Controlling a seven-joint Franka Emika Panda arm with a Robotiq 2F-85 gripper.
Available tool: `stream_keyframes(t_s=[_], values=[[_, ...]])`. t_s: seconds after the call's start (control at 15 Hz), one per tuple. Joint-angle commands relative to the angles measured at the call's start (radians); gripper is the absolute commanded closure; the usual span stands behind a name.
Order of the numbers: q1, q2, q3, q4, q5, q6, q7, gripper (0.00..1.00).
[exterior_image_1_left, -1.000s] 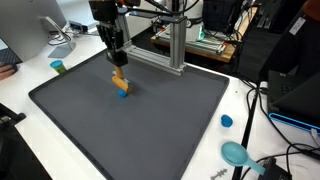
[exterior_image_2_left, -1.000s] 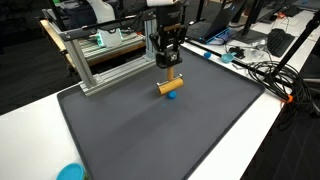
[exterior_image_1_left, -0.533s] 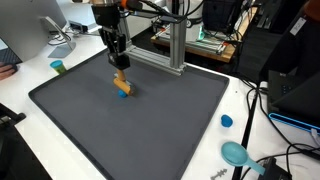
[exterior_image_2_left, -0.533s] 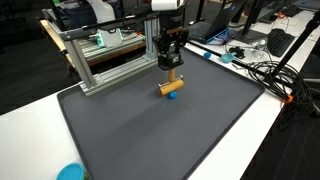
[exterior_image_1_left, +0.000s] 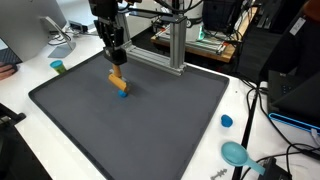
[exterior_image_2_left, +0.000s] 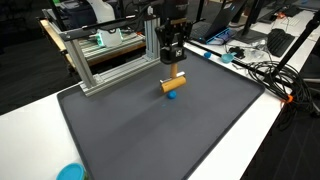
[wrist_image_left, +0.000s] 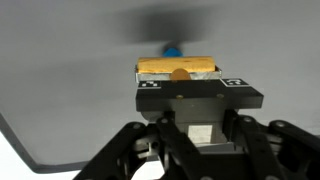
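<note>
My gripper (exterior_image_1_left: 116, 66) (exterior_image_2_left: 172, 66) hangs over the far part of a dark grey mat (exterior_image_1_left: 150, 125) (exterior_image_2_left: 170, 130). It is shut on the handle of a yellow-orange wooden roller (exterior_image_1_left: 118, 79) (exterior_image_2_left: 175, 82), which lies crosswise below the fingertips. A small blue piece (exterior_image_1_left: 123, 93) (exterior_image_2_left: 171, 96) shows right under the roller, on or just above the mat; whether they touch is unclear. In the wrist view the roller (wrist_image_left: 178, 67) lies across the jaw tips and the blue piece (wrist_image_left: 174, 47) shows beyond it. The fingertips themselves are hidden by the gripper body.
An aluminium frame (exterior_image_1_left: 172, 45) (exterior_image_2_left: 100, 60) stands along the mat's far edge, close behind the gripper. A blue cap (exterior_image_1_left: 227, 121), a teal scoop (exterior_image_1_left: 235, 153) and a teal cup (exterior_image_1_left: 58, 67) sit on the white table. Cables (exterior_image_2_left: 265, 75) lie beside the mat.
The gripper has shifted slightly sideways and a little upward, and the yellow roller has moved with it. Nothing else has moved.
</note>
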Motion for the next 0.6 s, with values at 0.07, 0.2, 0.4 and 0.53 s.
stream_keyframes(t_s=[0.07, 0.2, 0.4, 0.53], values=[[0.001, 0.017, -0.019, 0.024, -0.007, -0.003, 0.027, 0.78], [-0.002, 0.023, -0.022, 0.024, 0.001, -0.008, 0.023, 0.78], [-0.007, 0.039, -0.022, 0.025, 0.017, 0.004, 0.01, 0.78], [-0.007, 0.045, -0.019, 0.026, 0.025, 0.01, 0.005, 0.78]])
